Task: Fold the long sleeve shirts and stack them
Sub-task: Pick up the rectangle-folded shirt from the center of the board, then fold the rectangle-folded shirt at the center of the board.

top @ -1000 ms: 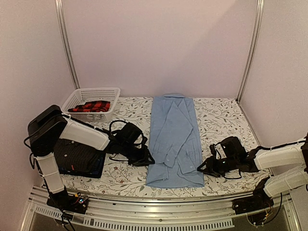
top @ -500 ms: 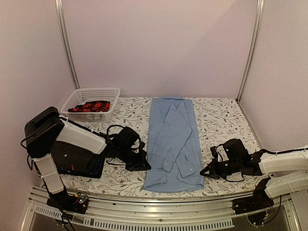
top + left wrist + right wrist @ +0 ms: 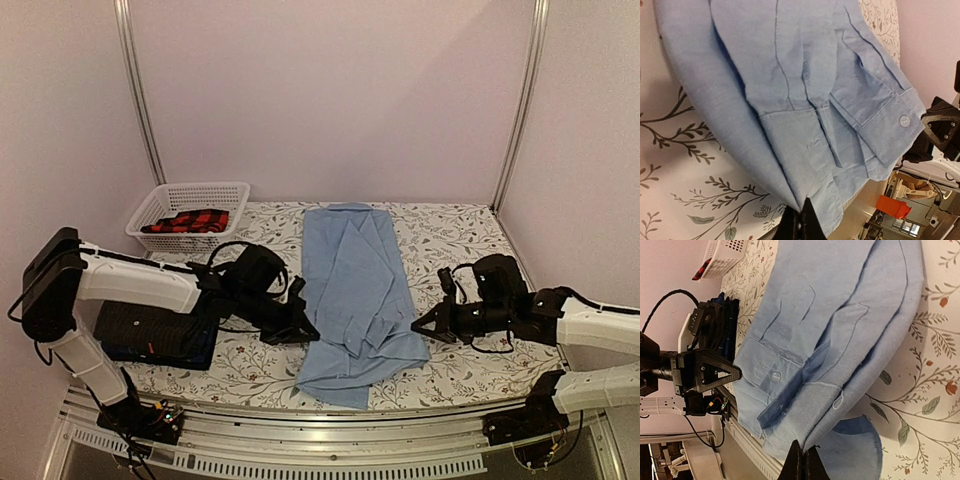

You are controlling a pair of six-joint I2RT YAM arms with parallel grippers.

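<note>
Leftmost, a white basket (image 3: 190,205) and folded dark shirts (image 3: 150,325) sit left of the light blue shirt (image 3: 350,280), which lies lengthwise on the table (image 3: 460,240). The left gripper (image 3: 308,335) pinches this shirt's left edge near the hem. The right gripper (image 3: 420,328) pinches its right edge opposite.

Floral table (image 3: 455,232): blue shirt (image 3: 350,285), basket (image 3: 190,187), dark stack (image 3: 150,328)
</note>
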